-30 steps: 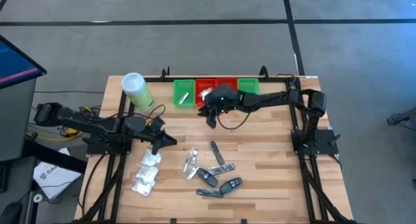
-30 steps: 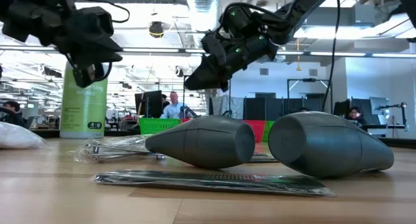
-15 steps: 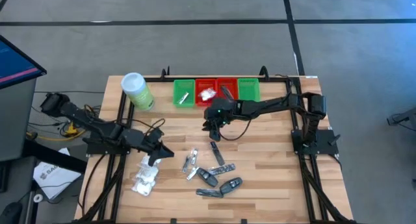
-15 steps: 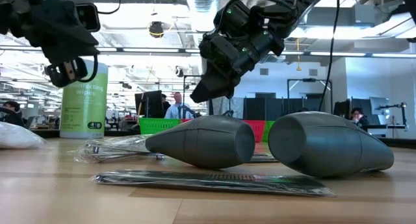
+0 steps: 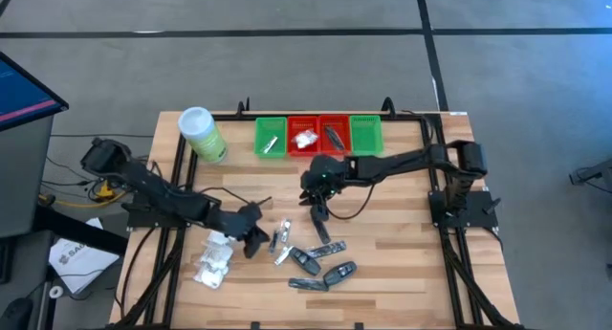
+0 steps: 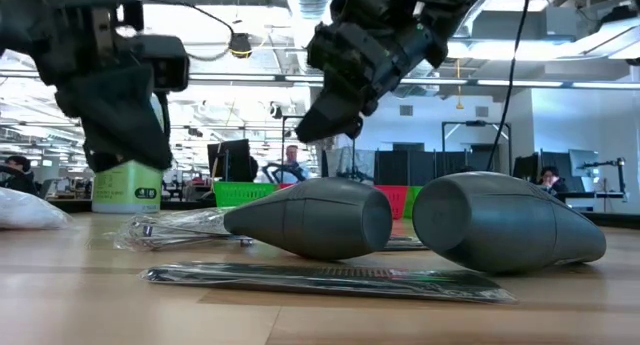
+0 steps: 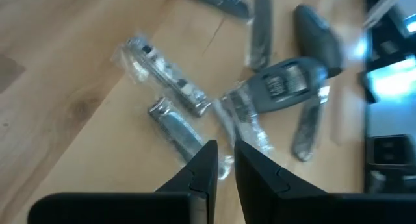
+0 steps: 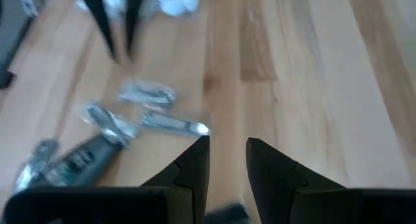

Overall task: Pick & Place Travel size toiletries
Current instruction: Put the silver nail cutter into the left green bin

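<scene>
left claw (image 5: 256, 242) moved beside sachets (image 5: 280, 240) | sachets' long axes diagonal

A big open-plan office used as a robotics lab: beyond the pale butcher-block wooden surface (image 5: 382, 225) run long rows of ceiling strip lights (image 6: 560, 82), dark computer monitors (image 6: 228, 157) and seated people (image 6: 290, 165), while grey concrete floor (image 5: 287, 72) surrounds the black metal rig frame (image 5: 449, 263).
</scene>
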